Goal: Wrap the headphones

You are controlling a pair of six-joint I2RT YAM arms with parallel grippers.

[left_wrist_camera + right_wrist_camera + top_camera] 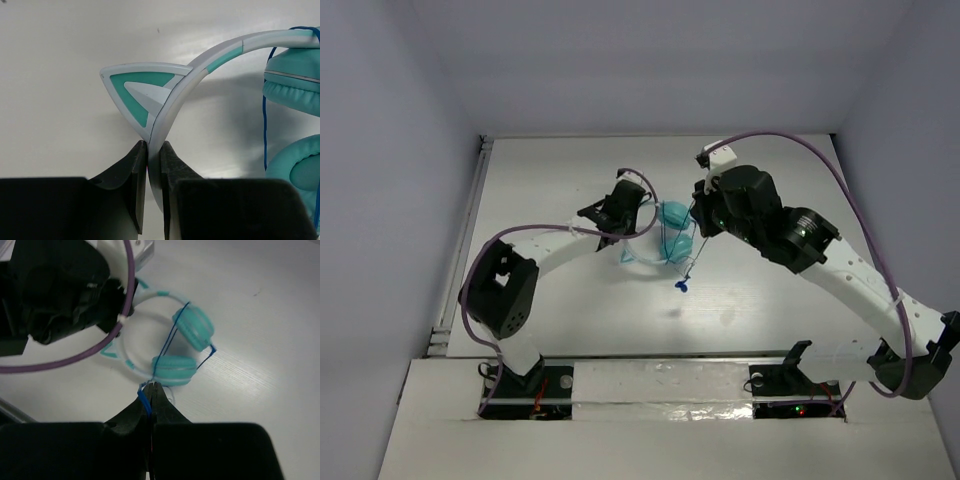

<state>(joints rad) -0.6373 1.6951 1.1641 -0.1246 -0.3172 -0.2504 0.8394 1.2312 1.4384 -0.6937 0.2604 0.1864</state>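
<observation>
Near the middle of the bench, we see the teal headphones. Our left jaws are squeezed tight on the pale headband, and our right jaws pinch the blue cord that runs over the cups.

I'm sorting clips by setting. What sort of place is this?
Probably a lab test cell for robots, not a home: a plain white table boxed in by pale walls, a left arm and right arm bolted at its near edge, and teal headphones as the prop.
</observation>
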